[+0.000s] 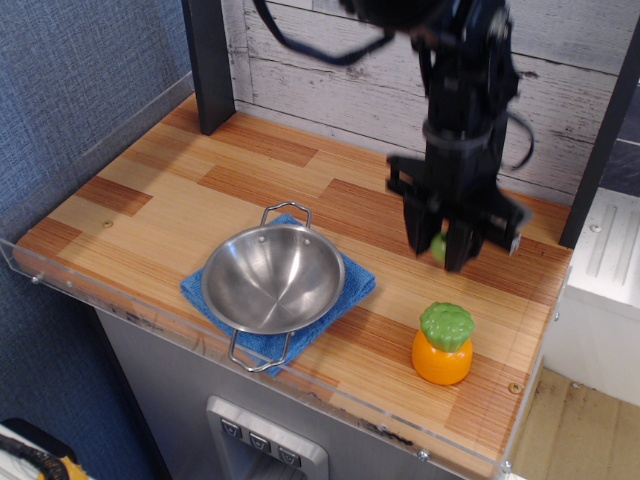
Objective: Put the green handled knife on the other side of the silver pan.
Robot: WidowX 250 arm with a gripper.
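Observation:
The silver pan (272, 279) sits on a blue cloth (350, 285) at the front middle of the wooden table, its wire loop handles pointing front and back. My black gripper (438, 252) is to the right of the pan, its fingers closed on the green handled knife (438, 246). Only a bit of the light-green handle shows between the fingers; the grey head is hidden. The gripper is blurred and held a little above the table.
An orange toy with a green top (443, 345) stands in front of the gripper near the right front. A dark post (208, 62) stands at the back left. A clear acrylic rim (150, 318) runs along the table's front edge.

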